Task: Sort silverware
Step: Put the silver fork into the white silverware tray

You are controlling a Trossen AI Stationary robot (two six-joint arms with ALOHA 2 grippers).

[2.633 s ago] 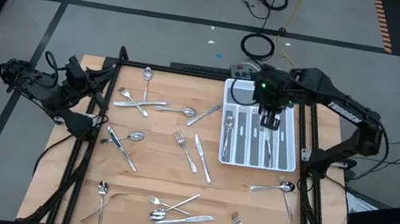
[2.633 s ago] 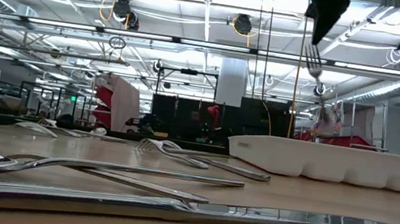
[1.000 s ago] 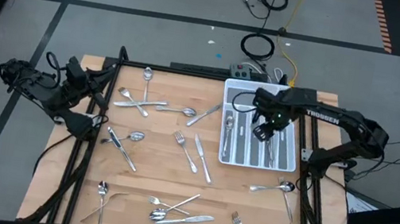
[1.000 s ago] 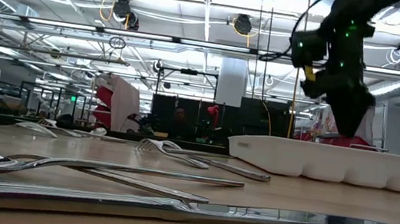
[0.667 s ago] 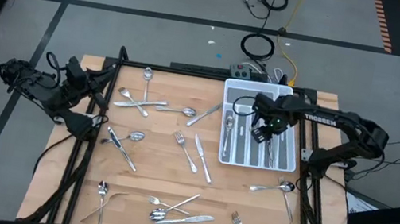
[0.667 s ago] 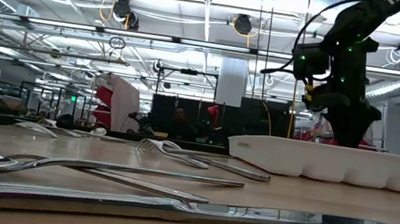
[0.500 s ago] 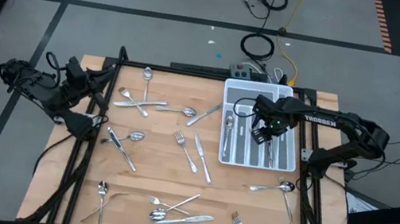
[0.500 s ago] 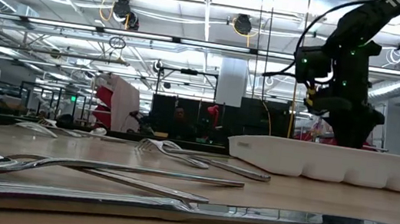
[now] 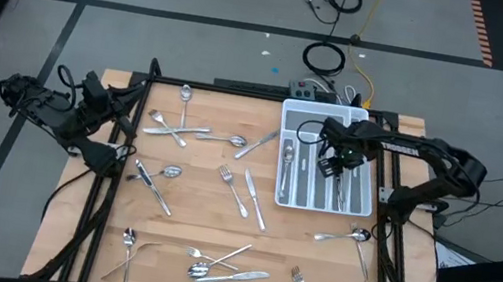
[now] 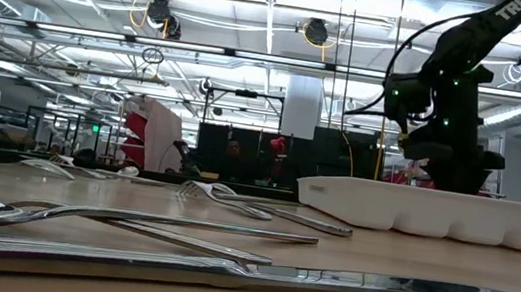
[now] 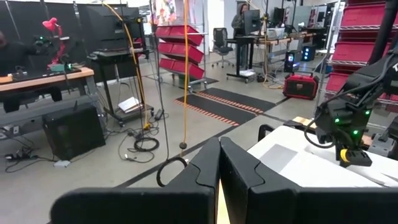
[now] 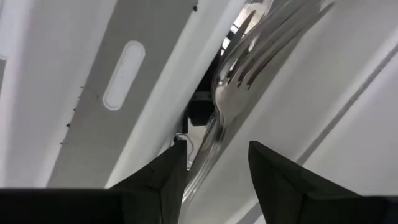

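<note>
Down inside white tray (image 9: 291,158), right gripper (image 12: 214,168) parted around fork (image 12: 245,62); lying lengthwise along its compartment, handle end hidden.

White lettering is showing on the dark jointed right arm (image 9: 412,149) in the high view and again in the low view, and it is reading TROSSEN in the high one.

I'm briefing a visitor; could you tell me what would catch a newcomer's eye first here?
The right gripper, open, reaches down into the white tray at the table's far right, a fork lying between its fingers. Loose silverware is scattered over the wooden table, while the left gripper waits shut at the left edge.
</note>
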